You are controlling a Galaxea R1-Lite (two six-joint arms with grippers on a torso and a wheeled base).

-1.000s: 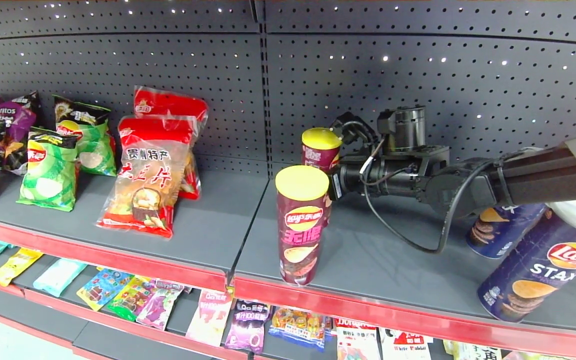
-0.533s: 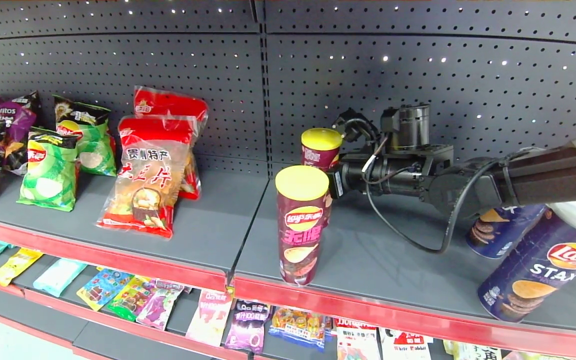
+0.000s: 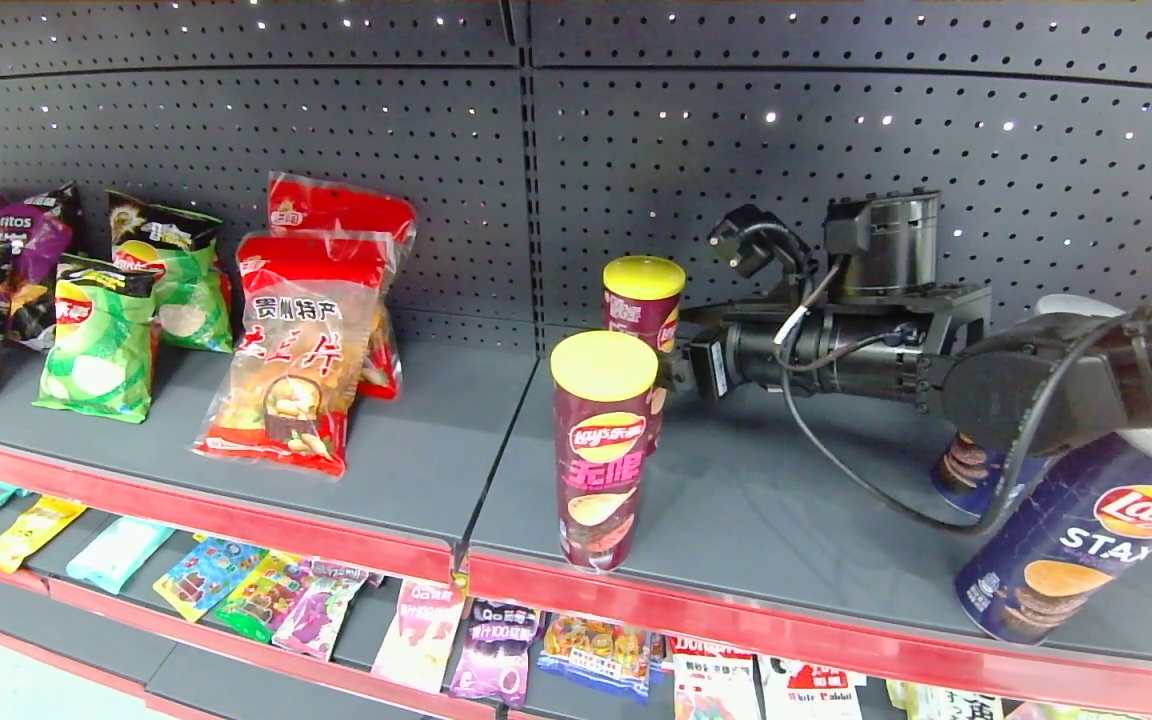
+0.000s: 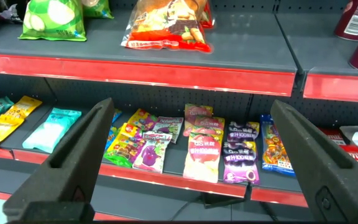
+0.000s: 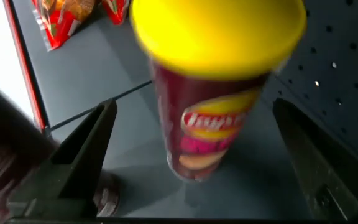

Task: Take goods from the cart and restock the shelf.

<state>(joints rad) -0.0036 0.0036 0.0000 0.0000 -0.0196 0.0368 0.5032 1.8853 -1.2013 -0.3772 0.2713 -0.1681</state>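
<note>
While the head view sets the right gripper (image 3: 674, 372) side-on, just beside the rear purple can (image 3: 643, 300) near the back wall of the shelf (image 3: 736, 500), the right wrist view looks straight along the jaws. They stand wide apart, with the yellow-lidded can upright ahead of them and bare shelf showing on either side of it. Whether the can sits between the tips or just past them I cannot tell.

A second purple can (image 3: 601, 450) stands upright at the shelf's front edge. Blue cans (image 3: 1086, 540) stand at the right, partly behind the arm. Red bags (image 3: 301, 350) and green bags (image 3: 96, 340) lean farther left.

The left wrist view has the left gripper (image 4: 191, 104) held low, jaws wide apart and holding nothing. It faces small packets (image 4: 201, 152) lying on the lower shelf (image 4: 135, 175).
</note>
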